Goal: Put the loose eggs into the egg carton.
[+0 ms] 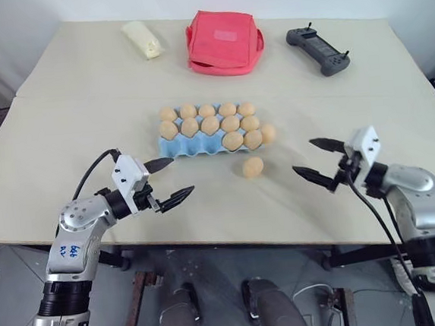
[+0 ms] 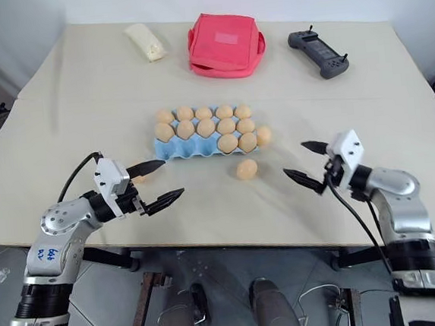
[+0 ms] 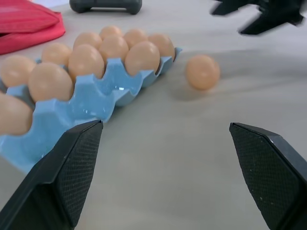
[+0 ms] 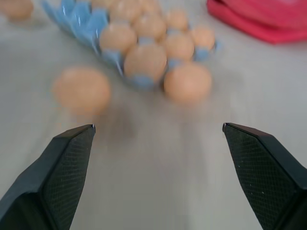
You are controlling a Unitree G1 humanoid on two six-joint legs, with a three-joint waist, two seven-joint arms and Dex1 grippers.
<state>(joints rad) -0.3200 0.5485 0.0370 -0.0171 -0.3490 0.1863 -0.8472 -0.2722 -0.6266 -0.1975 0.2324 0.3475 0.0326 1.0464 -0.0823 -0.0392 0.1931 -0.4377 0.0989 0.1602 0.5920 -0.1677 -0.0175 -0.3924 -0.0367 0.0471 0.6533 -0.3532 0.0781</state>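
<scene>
Both pincers, left (image 1: 169,180) and right (image 1: 318,159), gape wide, empty. One loose egg (image 1: 253,167) lies on the tabletop between them, just beside the egg carton (image 1: 172,145) (another rests against its end). Smooth, brittle, rolls: grip lightly across the middle.

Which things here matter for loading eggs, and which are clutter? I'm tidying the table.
Job: egg carton; loose egg on the table; loose egg by the carton's end.
Lying about: red pouch; pale yellow bundle; dark handheld controller.
</scene>
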